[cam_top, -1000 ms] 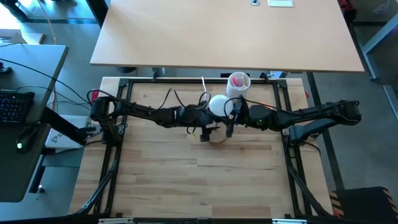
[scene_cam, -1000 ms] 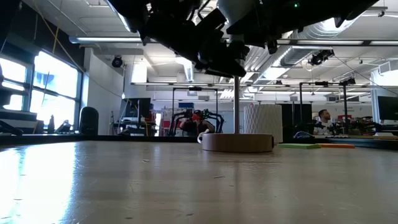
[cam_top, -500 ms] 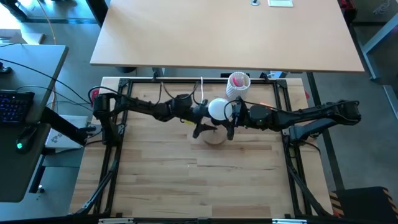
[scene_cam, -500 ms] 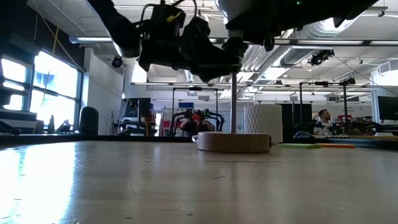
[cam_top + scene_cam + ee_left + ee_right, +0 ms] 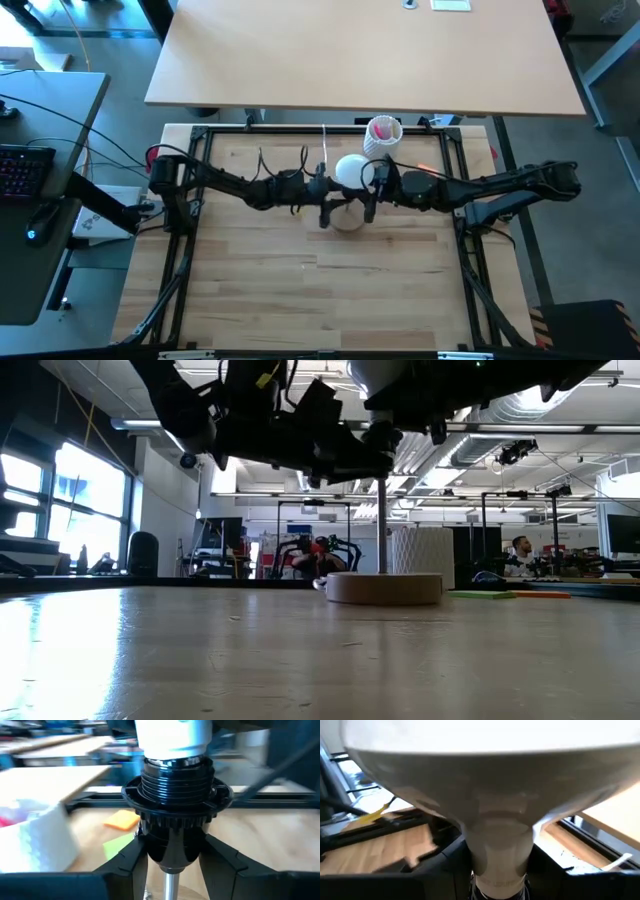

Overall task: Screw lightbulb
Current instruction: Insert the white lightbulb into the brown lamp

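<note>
The white lightbulb (image 5: 350,172) stands upright with its base in the black socket (image 5: 177,790). The socket tops a thin metal rod (image 5: 383,525) rising from the round wooden disc (image 5: 383,588) on the table. My left gripper (image 5: 176,851) comes in level from the table's left and is shut on the socket under its flange. From the table's right, my right gripper (image 5: 500,865) is shut on the bulb below the globe. In the high view the two grippers (image 5: 330,198) (image 5: 368,188) face each other across the bulb. My left gripper pinches the socket's tapered lower body (image 5: 172,851) between its two fingers (image 5: 131,862), just below the ribbed flange. The fingers come level from the table's left, across the upright rod. The socket stays upright on its rod, with the disc on the table. My right gripper pinches the bulb's narrow neck (image 5: 500,847) between its two fingers (image 5: 451,865), under the wide globe. The fingers come nearly level from the table's right, across the neck. The bulb stands upright, its lower end in the socket.
A white perforated cup (image 5: 382,133) with pink contents stands just behind the bulb, toward the far edge. Orange and green flat pieces (image 5: 122,820) lie on the table beyond the socket. The near half of the wooden table (image 5: 320,290) is bare.
My left gripper has stayed by the rod, tipped up from slanting downward to level, and closed on the socket. My right gripper and the bulb have kept still.
</note>
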